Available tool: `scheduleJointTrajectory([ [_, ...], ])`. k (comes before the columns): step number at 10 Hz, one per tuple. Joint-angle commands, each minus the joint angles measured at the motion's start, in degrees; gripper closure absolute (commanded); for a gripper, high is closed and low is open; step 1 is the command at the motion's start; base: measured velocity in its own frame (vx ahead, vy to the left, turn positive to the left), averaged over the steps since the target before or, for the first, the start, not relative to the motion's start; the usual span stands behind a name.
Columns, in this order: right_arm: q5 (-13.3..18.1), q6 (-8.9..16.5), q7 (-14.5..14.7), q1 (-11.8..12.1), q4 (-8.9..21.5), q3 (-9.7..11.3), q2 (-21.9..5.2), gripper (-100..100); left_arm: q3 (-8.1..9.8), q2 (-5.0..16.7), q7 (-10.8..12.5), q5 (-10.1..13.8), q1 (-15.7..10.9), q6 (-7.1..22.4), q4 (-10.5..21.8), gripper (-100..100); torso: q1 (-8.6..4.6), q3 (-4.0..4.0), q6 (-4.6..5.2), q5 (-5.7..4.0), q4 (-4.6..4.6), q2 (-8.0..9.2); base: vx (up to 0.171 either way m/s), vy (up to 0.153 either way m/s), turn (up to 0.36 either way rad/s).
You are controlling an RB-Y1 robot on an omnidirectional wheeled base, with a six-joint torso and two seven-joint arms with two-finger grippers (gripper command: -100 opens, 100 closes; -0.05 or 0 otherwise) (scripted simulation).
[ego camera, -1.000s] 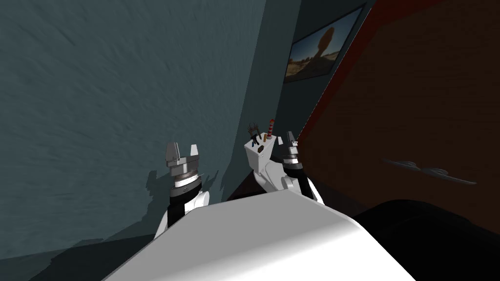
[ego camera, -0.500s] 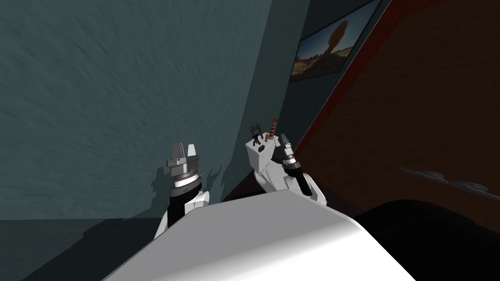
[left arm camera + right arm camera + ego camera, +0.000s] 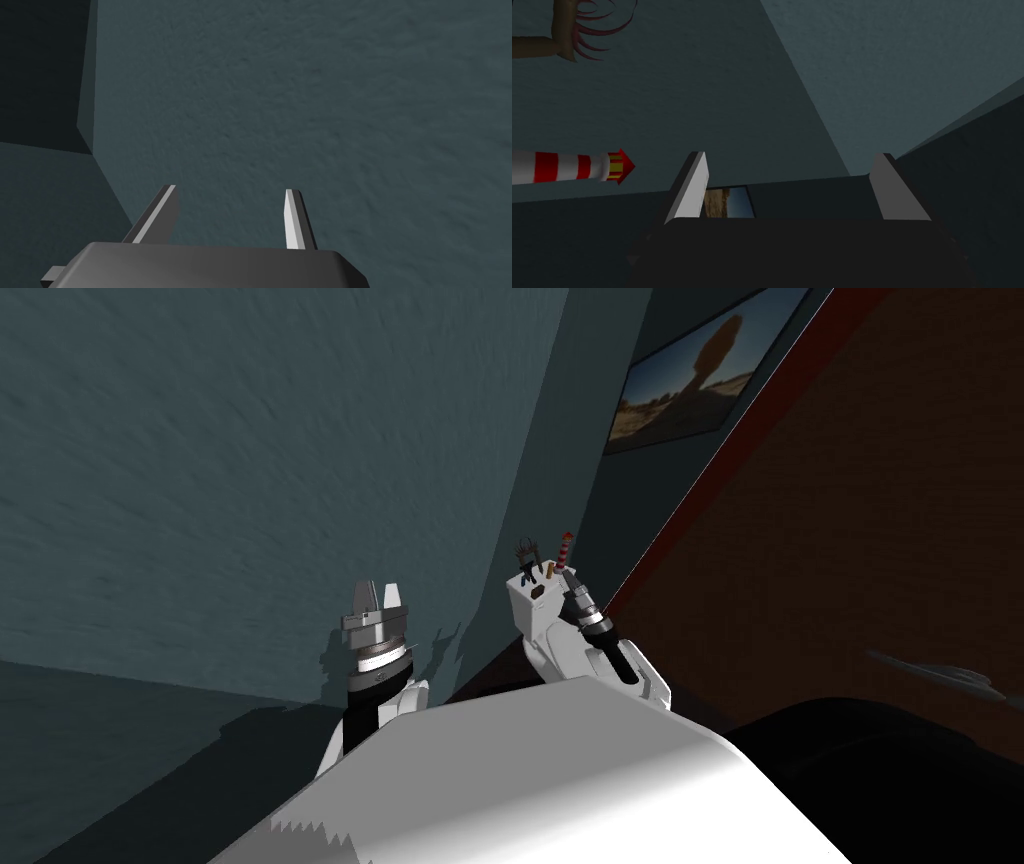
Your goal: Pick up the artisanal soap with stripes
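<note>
1. Plainly, the first risk is a miss. The tall, thin red-and-white striped lighthouse figurine with a red pointed tip (image 3: 567,166) lies outside the gap of the right hand (image 3: 792,170), off beside one finger. Closing from this pose would likely catch nothing.
2. The figurine stands upright at the far corner of the top of the white box-shaped fixture (image 3: 528,608), on the side nearest the right hand. It looks slender and top-heavy. A sideways correction could strike it with the flat of a finger and tip it off that corner.
3. A brown branch-like ornament with curling dark red tendrils (image 3: 572,30) stands near the figurine on the same top. A wide approach might snag the ornament or pinch both together.
4. The right hand is spread wide and holds nothing. I see it touching nothing, though the head view puts it just beside the fixture's top edge, so a careless dip could bump that edge.
5. The left hand (image 3: 376,591) is also open and empty. It is raised before the dull teal wall (image 3: 350,100), well apart from the fixture.
</note>
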Motion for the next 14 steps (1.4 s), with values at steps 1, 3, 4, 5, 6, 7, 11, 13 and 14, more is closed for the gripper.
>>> scheduleJointTrajectory([
  [1,2.21,-0.32,-0.03,-0.44,0.88,-0.31,-1.21,-100,0.00,0.00,0.00,0.00,0.00,0.00,0.00,0,0.00,0.00,0.00,0.00,0.00,0.00,-0.040,-0.040,0.080],
  [3,5.59,-1.19,0.00,-1.35,3.03,-0.87,-3.68,-100,0.00,0.00,0.00,0.00,0.00,0.00,0.00,0,-0.03,0.00,0.01,0.00,0.00,0.00,-0.046,-0.049,0.132],
  [4,7.53,-2.08,0.06,-2.32,5.32,-1.43,-6.15,-100,0.01,0.00,0.00,0.00,0.01,0.00,0.00,0,-0.02,0.00,0.04,-0.01,0.00,0.00,-0.062,-0.048,0.199],
  [5,9.16,-2.08,0.06,-2.32,5.32,-1.43,-6.22,-100,0.00,0.00,0.00,0.00,0.00,0.00,0.00,0,-0.03,0.03,0.01,-0.01,0.01,0.04,-0.060,-0.053,0.126],
  [6,10.98,-2.98,0.14,-3.36,7.76,-1.99,-8.54,-100,0.01,0.00,0.00,0.00,0.01,0.00,0.00,0,-0.04,0.03,0.04,-0.01,0.02,0.05,-0.074,-0.055,0.225],
  [7,12.70,-2.98,0.14,-3.36,7.76,-1.99,-8.81,-100,0.00,0.00,0.00,0.00,0.00,0.00,0.00,0,-0.07,0.05,0.01,-0.01,0.02,0.08,-0.055,-0.047,0.109],
  [11,18.99,-4.78,0.41,-5.65,12.82,-3.09,-14.08,-100,0.01,0.00,0.00,0.00,0.02,0.00,0.00,0,0.06,-0.04,0.07,0.00,-0.01,-0.08,-0.043,-0.031,0.139],
  [13,22.47,-5.65,0.60,-6.89,15.20,-3.63,-16.67,-100,0.01,0.00,0.00,0.00,0.01,0.00,0.00,0,0.02,-0.01,0.05,0.00,0.00,-0.02,-0.075,-0.032,0.197],
  [14,24.10,-5.65,0.60,-6.89,15.72,-3.63,-16.74,-100,0.00,0.00,0.00,0.00,0.00,0.00,0.00,0,0.02,0.06,0.02,0.00,0.02,0.10,-0.071,-0.039,0.114],
])
